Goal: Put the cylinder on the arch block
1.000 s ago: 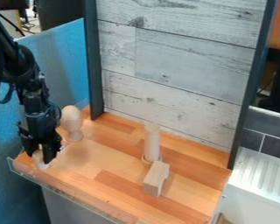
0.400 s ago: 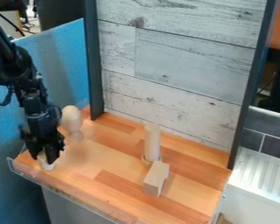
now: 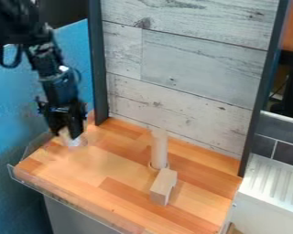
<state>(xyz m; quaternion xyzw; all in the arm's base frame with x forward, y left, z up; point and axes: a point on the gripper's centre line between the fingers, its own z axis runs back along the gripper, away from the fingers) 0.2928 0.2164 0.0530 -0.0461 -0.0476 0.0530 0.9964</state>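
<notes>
Seems clamped on a pale cylinder (image 3: 64,136), with the black gripper (image 3: 65,135) over the wooden board (image 3: 118,169) at the view's left, well apart from the arch block (image 3: 163,186); might clip the pale footed piece (image 3: 80,142) close by if swung sideways, might knock the tall post (image 3: 159,151) through too low an approach, or might topple off the narrow top through a tilted, off-centre release; bears no readable brands, labels or writing

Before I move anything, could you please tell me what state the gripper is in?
Gripper: closed on what looks like a small pale cylinder, at the left of the wooden surface.
</notes>
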